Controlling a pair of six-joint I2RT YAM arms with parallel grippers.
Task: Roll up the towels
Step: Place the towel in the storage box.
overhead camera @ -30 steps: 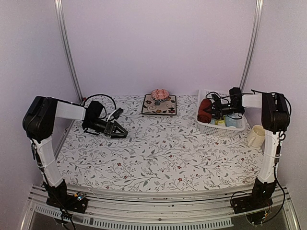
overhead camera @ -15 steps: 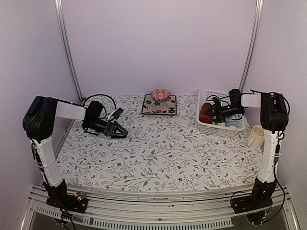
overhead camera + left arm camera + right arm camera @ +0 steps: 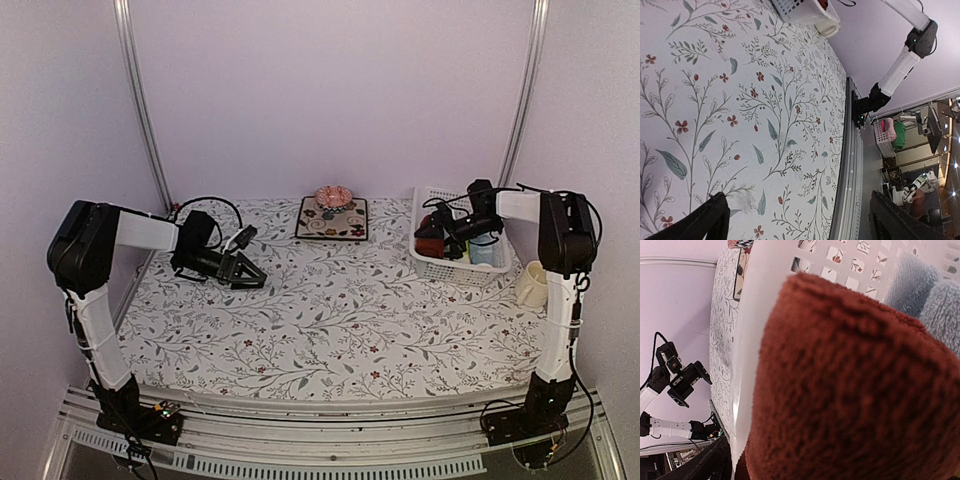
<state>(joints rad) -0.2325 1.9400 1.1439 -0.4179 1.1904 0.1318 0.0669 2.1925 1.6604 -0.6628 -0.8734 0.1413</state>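
A dark red towel (image 3: 428, 241) lies in the left end of the white basket (image 3: 455, 268) at the back right. Pale blue towels (image 3: 482, 252) sit beside it. My right gripper (image 3: 441, 232) reaches into the basket right at the red towel. In the right wrist view the red towel (image 3: 850, 390) fills the frame, pale blue towels (image 3: 927, 295) lie beyond it, and one finger (image 3: 710, 464) shows far out at the lower left, so the jaws stand open. My left gripper (image 3: 246, 272) rests low over the table at the left, open and empty (image 3: 800, 222).
A square dark floral mat (image 3: 332, 219) with a pink item (image 3: 333, 196) on it sits at the back centre. A cream mug (image 3: 534, 283) lies right of the basket. The white floral covering (image 3: 330, 320) ends at a metal rail (image 3: 850, 165) along the front.
The right gripper has lowered the dark red towel into the basket and spread its jaws off it. The left arm has stayed still.
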